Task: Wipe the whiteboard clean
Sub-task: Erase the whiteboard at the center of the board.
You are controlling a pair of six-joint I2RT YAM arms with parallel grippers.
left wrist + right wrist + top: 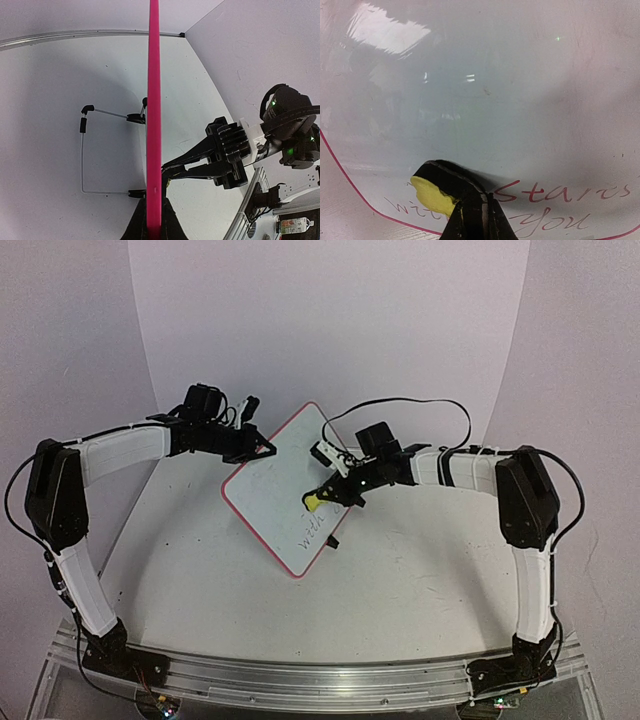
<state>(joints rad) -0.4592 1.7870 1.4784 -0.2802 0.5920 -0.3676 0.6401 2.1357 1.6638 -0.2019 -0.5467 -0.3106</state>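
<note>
The whiteboard [285, 490], white with a thin pink-red frame, stands tilted on the table. Handwritten words remain near its lower corner. My left gripper [262, 448] is shut on the board's upper left edge; in the left wrist view the pink frame [154, 125] runs edge-on between the jaws. My right gripper [330, 495] is shut on a small yellow-and-black eraser block [314, 501] and presses it against the board face. In the right wrist view the eraser [436, 192] sits beside the red words "Starts", "with" and "you" on the whiteboard [485, 90].
The board's wire stand [95, 150] with black feet rests on the white table behind it. The right gripper's body [227, 155] shows in the left wrist view. A metal rail [300, 675] runs along the near table edge. Pale walls enclose the back.
</note>
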